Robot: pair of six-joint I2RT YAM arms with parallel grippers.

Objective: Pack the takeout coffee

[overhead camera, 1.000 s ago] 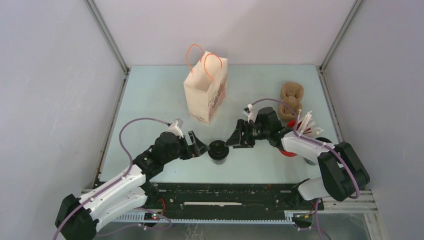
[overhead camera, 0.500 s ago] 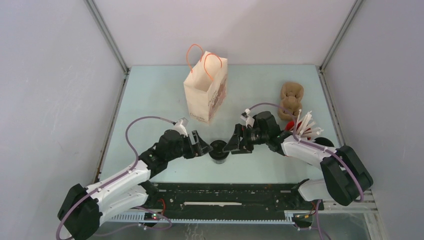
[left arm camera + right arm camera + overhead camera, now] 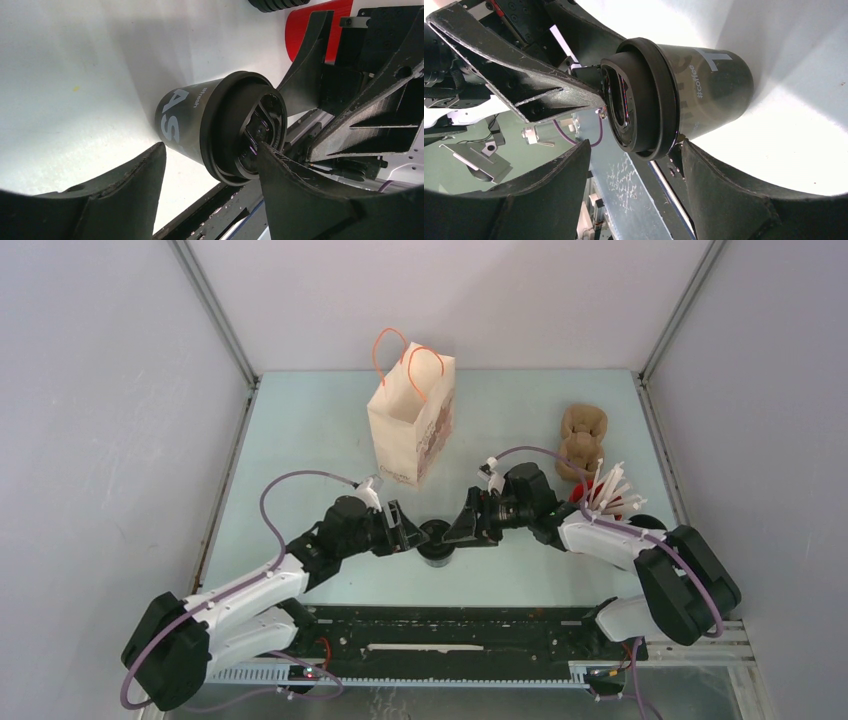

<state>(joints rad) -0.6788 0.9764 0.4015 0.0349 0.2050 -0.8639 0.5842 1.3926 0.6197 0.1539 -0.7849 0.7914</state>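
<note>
Near side of the paper bag [image 3: 410, 425], we note the takeout coffee [image 3: 436, 539] upright on the table, not yet packed. Left gripper [image 3: 408, 534] and right gripper [image 3: 462, 528] flank it, jaws spread, neither clamped. Remaining, we judge: grasp, lift, lower into bag.

The takeout coffee [image 3: 436, 540] stood on the worktop [image 3: 300, 440], with the left claw [image 3: 412, 534] just to its left and the right claw [image 3: 458, 531] just to its right, their tips facing each other across it. From each wrist, the coffee sat between that claw's own fingers, with the opposite claw right behind it. Beyond the left claw, farther from the arm bases, a paper bag [image 3: 410, 425] stood upright. Behind the right claw, beside its arm, stood a cup of sticks [image 3: 605, 502] near the worktop's right edge. A cup carrier [image 3: 583, 437] lay beyond that cup, right of the bag and well apart from the coffee.
</note>
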